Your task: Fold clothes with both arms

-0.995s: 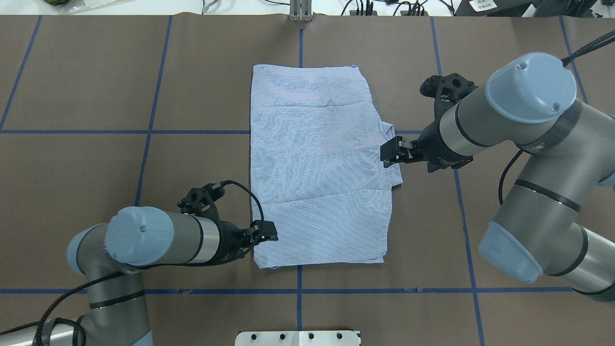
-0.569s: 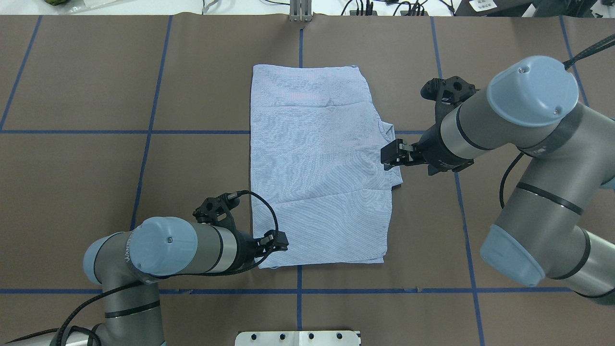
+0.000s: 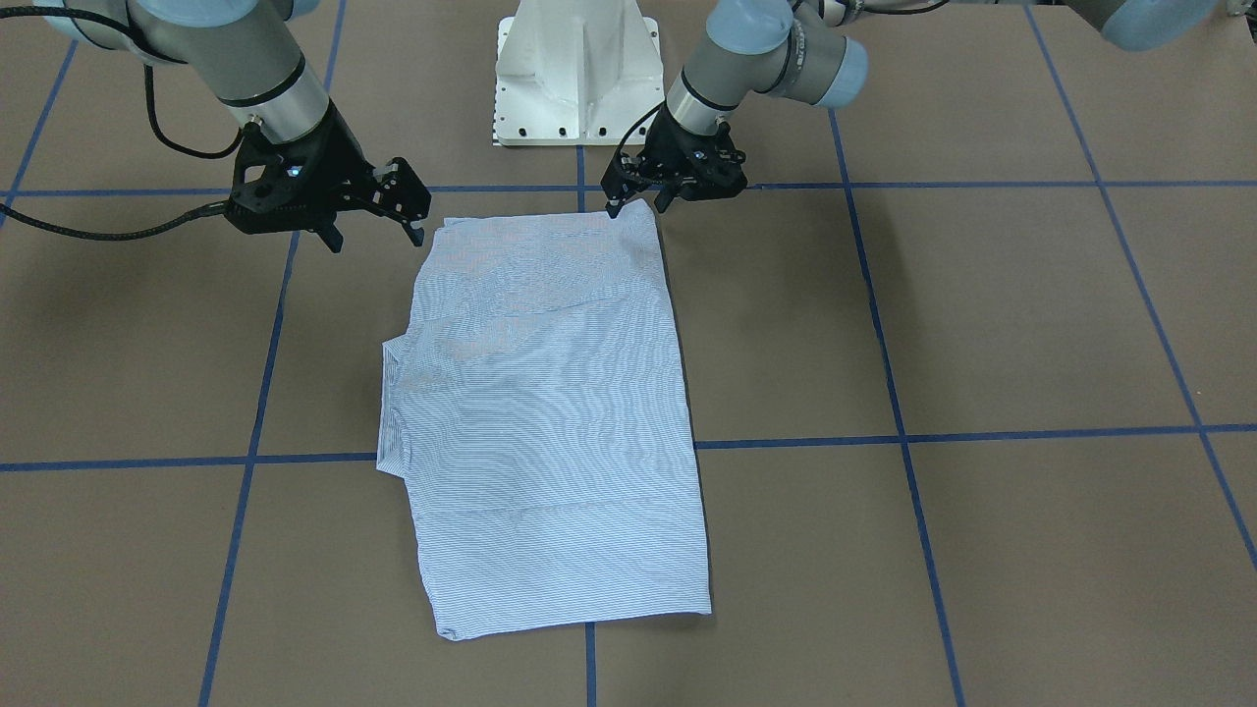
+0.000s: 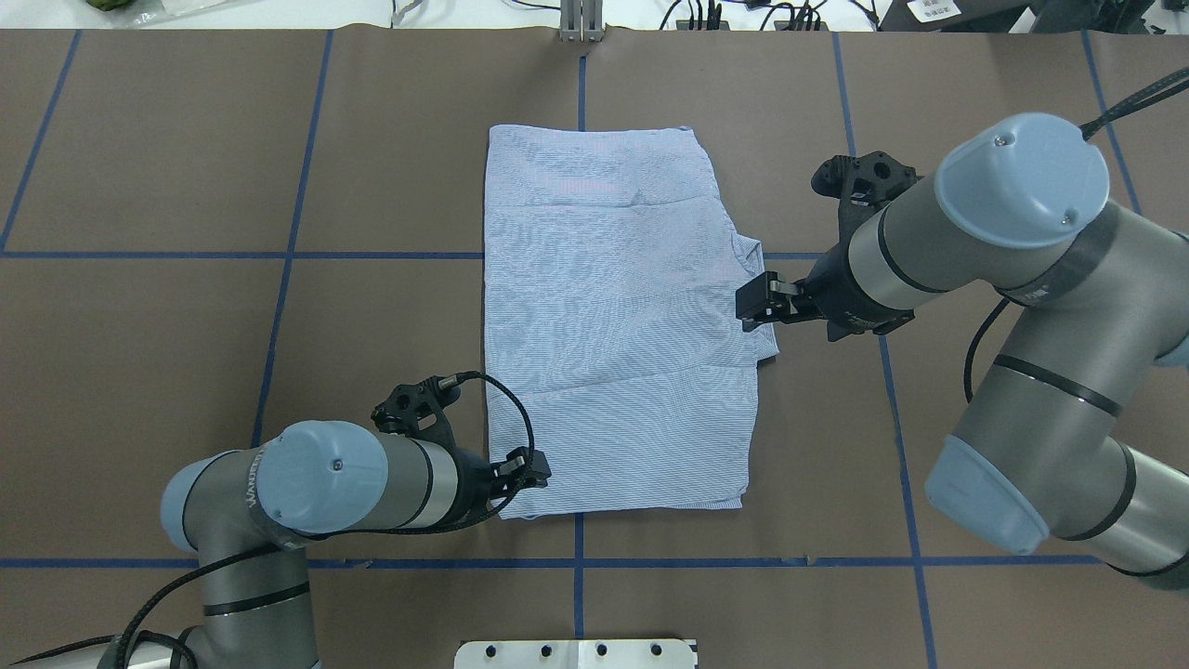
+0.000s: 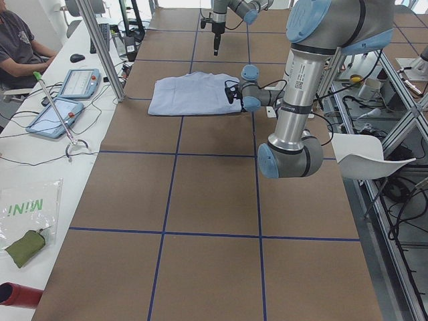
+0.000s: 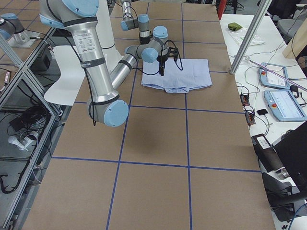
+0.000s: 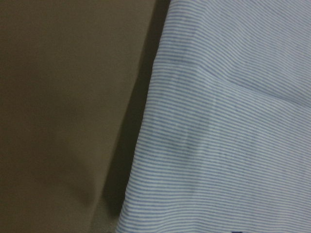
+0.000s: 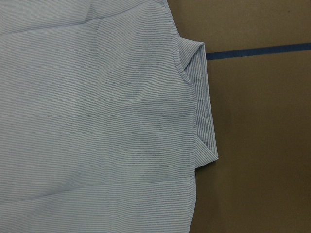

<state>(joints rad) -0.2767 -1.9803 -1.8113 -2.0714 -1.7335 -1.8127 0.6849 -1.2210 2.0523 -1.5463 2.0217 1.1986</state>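
Note:
The light-blue striped shirt (image 4: 613, 325) lies folded into a flat rectangle on the brown table, back side up. Its collar (image 4: 757, 269) sticks out on its right edge and shows in the right wrist view (image 8: 201, 111). My left gripper (image 4: 528, 467) is low at the shirt's near-left corner; in the front-facing view (image 3: 636, 206) its fingers stand apart over that corner. The left wrist view shows only the shirt's edge (image 7: 233, 121) close up. My right gripper (image 3: 376, 234) is open and empty, held above the table beside the shirt's right edge (image 4: 754, 302).
The white pedestal base (image 3: 579, 69) stands at the table's near edge behind the shirt. Blue tape lines (image 4: 288, 255) cross the brown table. A metal post (image 4: 581, 23) stands at the far edge. An operator (image 5: 20, 43) and tablets (image 5: 57, 114) are at a side desk.
My left gripper has moved toward the robot and slightly right, to the shirt's near-left corner. My right arm has barely moved. The shirt has not moved.

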